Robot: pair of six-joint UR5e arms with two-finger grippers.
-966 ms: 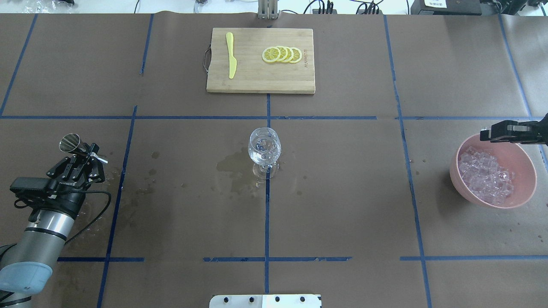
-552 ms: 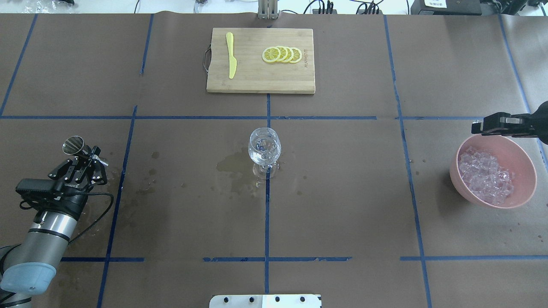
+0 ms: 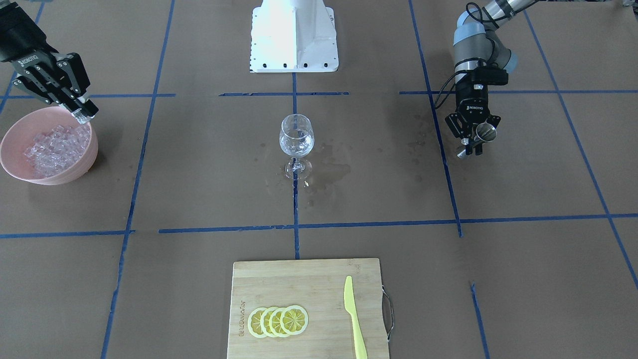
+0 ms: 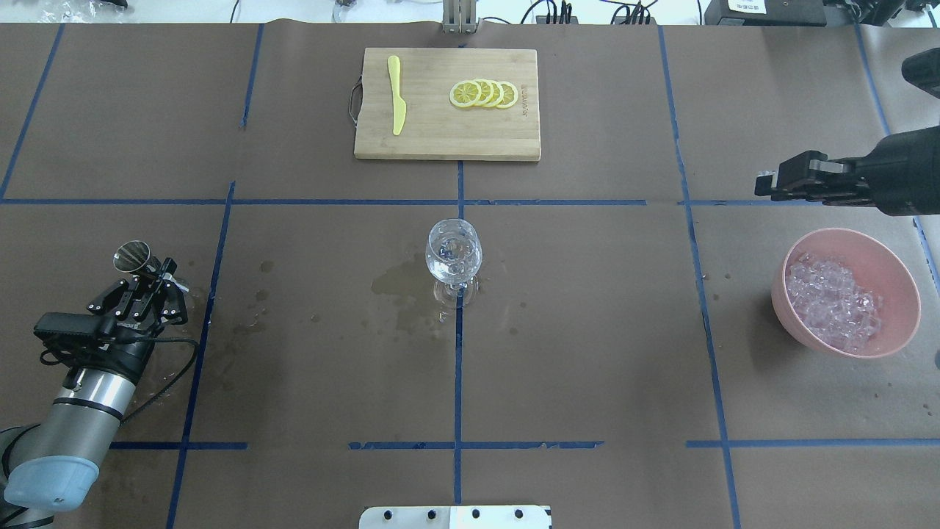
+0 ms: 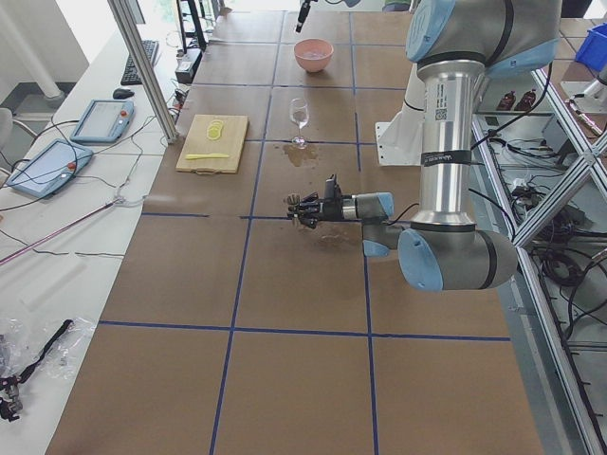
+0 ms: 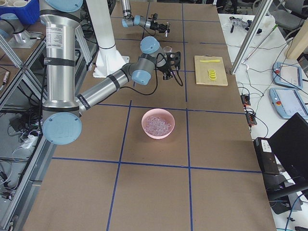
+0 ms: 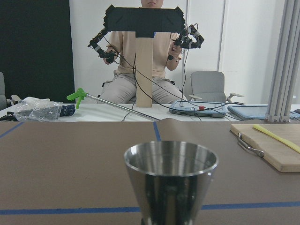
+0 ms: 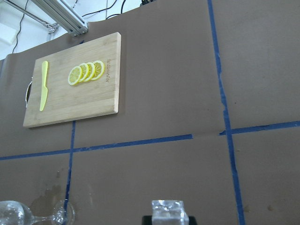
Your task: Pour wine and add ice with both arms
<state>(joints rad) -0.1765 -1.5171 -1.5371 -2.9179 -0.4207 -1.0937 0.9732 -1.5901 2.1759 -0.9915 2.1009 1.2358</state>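
My left gripper (image 4: 156,273) is shut on a steel jigger cup (image 4: 132,255), held upright and low over the table at the left; the cup fills the lower middle of the left wrist view (image 7: 171,180). My right gripper (image 4: 765,184) is shut on one clear ice cube (image 8: 168,212), raised beyond the far left side of the pink bowl (image 4: 897,268). The bowl holds a heap of ice (image 4: 833,301). The stemmed wine glass (image 4: 454,253) stands at the table's centre with clear contents. In the front view the right gripper (image 3: 82,115) hangs over the bowl's rim (image 3: 93,149).
A wet patch (image 4: 400,286) spreads left of the glass foot, and drops dot the paper near the left gripper. A bamboo cutting board (image 4: 440,139) at the far middle carries a yellow knife (image 4: 396,95) and lemon slices (image 4: 485,93). The white robot base (image 3: 294,35) stands on the near side of the glass.
My right gripper has lifted away from the bowl's far rim and moved left with the ice cube. My left gripper has drawn slightly back toward the robot with the cup.
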